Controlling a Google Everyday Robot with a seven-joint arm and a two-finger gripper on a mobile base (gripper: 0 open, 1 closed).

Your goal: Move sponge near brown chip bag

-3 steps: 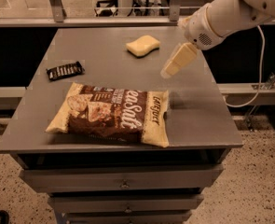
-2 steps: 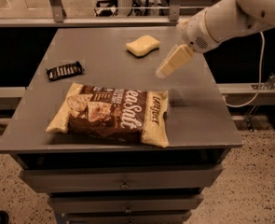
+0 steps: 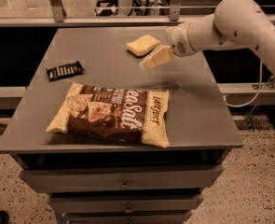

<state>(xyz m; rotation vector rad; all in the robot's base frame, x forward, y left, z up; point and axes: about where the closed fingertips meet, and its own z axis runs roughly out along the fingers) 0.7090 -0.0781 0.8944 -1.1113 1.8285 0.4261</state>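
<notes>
The pale yellow sponge (image 3: pixel 142 45) lies on the grey table (image 3: pixel 193 106) near its far edge. The brown chip bag (image 3: pixel 113 114) lies flat near the table's front, with cream ends and white script. My gripper (image 3: pixel 148 62), with cream-coloured fingers, reaches in from the right on a white arm (image 3: pixel 230 24). It hovers above the table just in front of and slightly right of the sponge, not touching it.
A small black ribbed candy bar wrapper (image 3: pixel 65 70) lies at the table's left. The table is the top of a grey drawer cabinet (image 3: pixel 123 185). A rail and chair legs stand behind the far edge.
My gripper has moved left and slightly toward the far edge, closing in on the sponge. The sponge, bag and wrapper have not moved.
</notes>
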